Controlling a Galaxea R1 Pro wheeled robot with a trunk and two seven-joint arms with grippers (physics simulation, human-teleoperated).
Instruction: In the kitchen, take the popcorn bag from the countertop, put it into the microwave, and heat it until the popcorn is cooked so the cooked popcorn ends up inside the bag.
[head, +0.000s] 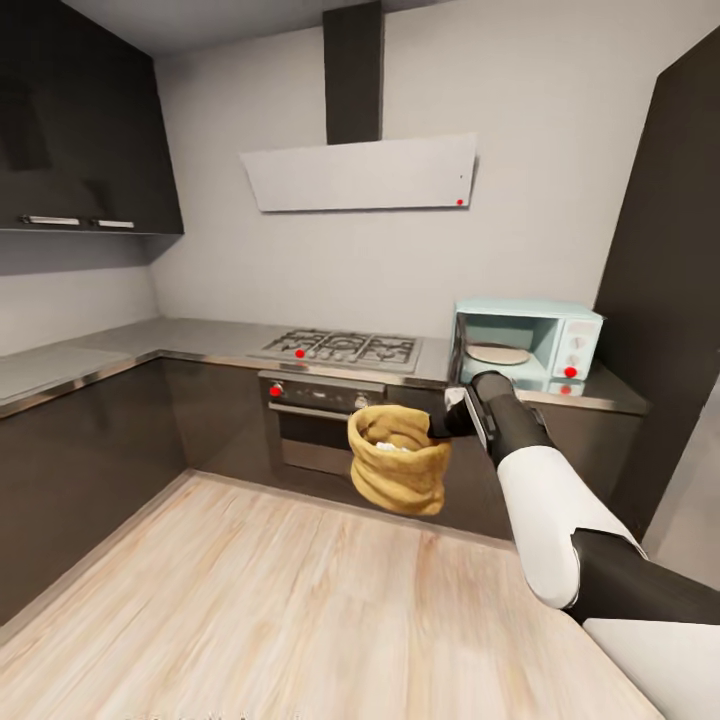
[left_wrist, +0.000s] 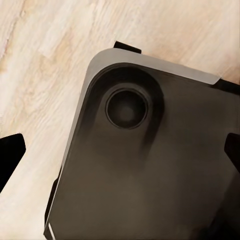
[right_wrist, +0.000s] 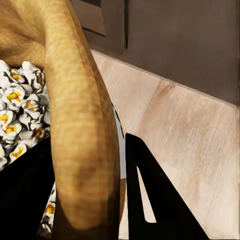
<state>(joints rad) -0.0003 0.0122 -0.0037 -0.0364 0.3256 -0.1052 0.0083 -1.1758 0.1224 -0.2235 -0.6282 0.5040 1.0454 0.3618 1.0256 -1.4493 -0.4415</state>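
Observation:
The mustard-tan popcorn bag (head: 400, 465) hangs in the air in front of the oven, above the wood floor. My right gripper (head: 440, 425) is shut on its thick rim (right_wrist: 80, 125), with one finger inside and one dark finger (right_wrist: 150, 200) outside. White and yellow popcorn (right_wrist: 20, 110) fills the sack, and it also shows at the bag's mouth (head: 385, 442). The pale blue microwave (head: 530, 345) stands on the grey countertop (head: 180, 335) at the right, behind my right arm. Its door is open, its turntable is bare, and a red light is on. My left gripper (left_wrist: 122, 150) is open over the robot's dark base.
A gas hob (head: 345, 348) sits in the counter above the black oven (head: 315, 420), under a white slanted hood (head: 360, 172). Dark cabinets run along the left, and a tall dark unit (head: 670, 250) stands right of the microwave. Light wood floor (head: 250, 600) lies between me and the cabinets.

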